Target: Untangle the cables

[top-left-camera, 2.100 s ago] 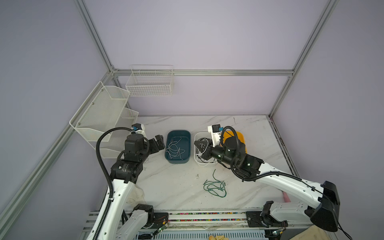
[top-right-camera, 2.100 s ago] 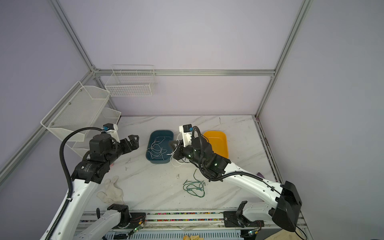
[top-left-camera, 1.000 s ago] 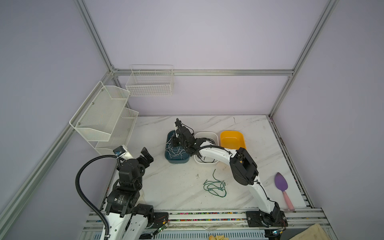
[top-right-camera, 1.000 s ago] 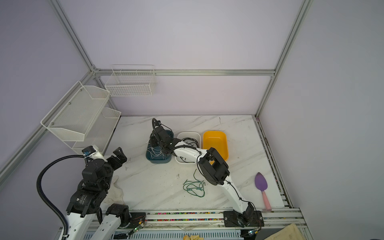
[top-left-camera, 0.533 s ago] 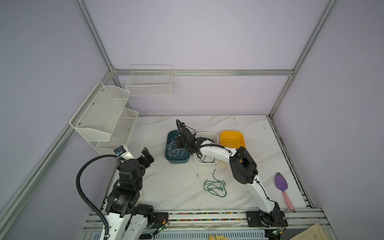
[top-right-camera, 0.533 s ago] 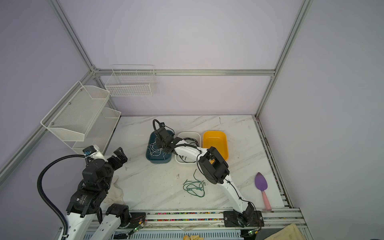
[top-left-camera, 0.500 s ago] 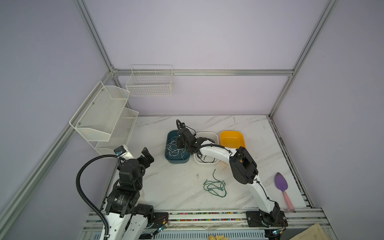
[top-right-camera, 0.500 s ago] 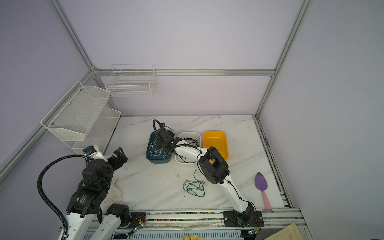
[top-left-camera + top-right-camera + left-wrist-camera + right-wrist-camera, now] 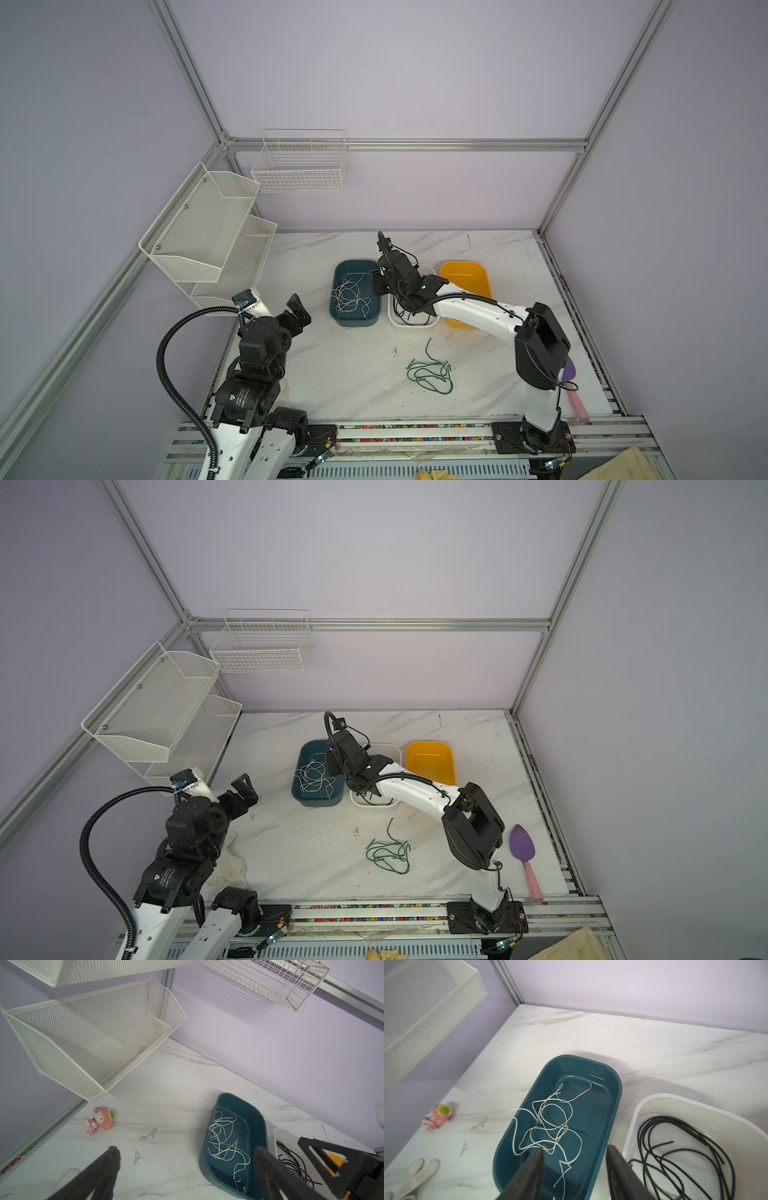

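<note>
**White cable dropped into the teal tray**

In both top views the right gripper point(image 9: 376, 284) point(image 9: 331, 766) hangs over the teal tray point(image 9: 354, 324); two seconds ago its jaws were pinched shut, now they stand apart with nothing between them. The white cables point(image 9: 349, 296) lie loose on the tray floor. The left gripper point(image 9: 299, 312) has pulled back to its own side, spread wide and empty. The black cables point(image 9: 409, 312) sit in the white tray point(image 9: 411, 329); the dark green cable point(image 9: 430, 372) lies alone on the marble, well apart from every tray.

In the left wrist view the left gripper point(image 9: 187, 1150) frames bare tabletop, touching nothing; the white cables point(image 9: 220, 1141) show beyond it.

In the right wrist view the right gripper point(image 9: 575, 1148) gapes just above the white cables point(image 9: 548, 1126), clear of them (a release, by my reading). White and black look sorted, so the green one is probably next, perhaps for the orange tray point(image 9: 465, 274).
</note>
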`<move>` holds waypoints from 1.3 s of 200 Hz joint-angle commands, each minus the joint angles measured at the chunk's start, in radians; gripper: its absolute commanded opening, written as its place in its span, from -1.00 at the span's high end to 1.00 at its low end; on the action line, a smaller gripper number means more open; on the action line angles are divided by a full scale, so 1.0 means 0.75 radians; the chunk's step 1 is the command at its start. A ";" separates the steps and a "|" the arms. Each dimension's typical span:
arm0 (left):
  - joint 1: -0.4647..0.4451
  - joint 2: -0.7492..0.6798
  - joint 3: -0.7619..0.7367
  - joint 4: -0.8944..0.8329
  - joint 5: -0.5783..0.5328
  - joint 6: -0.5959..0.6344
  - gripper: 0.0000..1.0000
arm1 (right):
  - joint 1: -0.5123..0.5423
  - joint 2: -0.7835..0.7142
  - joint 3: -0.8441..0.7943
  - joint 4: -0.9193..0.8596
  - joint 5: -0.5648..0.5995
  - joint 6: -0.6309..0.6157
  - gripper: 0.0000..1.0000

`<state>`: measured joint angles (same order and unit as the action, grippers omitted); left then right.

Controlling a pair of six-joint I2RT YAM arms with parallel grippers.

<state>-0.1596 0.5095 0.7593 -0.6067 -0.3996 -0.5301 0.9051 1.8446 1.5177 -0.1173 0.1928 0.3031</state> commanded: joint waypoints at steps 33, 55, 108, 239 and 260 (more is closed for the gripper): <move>-0.018 0.041 -0.038 0.085 0.122 0.065 -1.00 | -0.002 -0.465 -0.483 -0.032 -0.003 0.078 -0.31; -0.020 0.064 -0.032 0.087 0.170 0.066 -1.00 | -0.001 -0.694 -0.696 -0.095 0.000 0.157 -0.37; -0.024 0.124 -0.015 0.067 0.239 0.069 -1.00 | 0.016 -1.206 -1.062 -0.311 -0.110 0.397 -0.41; -0.039 0.218 0.012 0.040 0.318 0.085 -1.00 | 0.118 -1.682 -1.431 -0.539 -0.394 0.696 -0.16; -0.039 0.221 0.010 0.041 0.320 0.087 -1.00 | 0.137 -1.648 -1.473 -0.477 -0.405 0.706 -0.04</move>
<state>-0.1844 0.6750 0.7593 -0.5926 -0.1745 -0.4862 0.9909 0.5907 0.4416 -0.5056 -0.0948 0.7929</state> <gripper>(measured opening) 0.999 0.542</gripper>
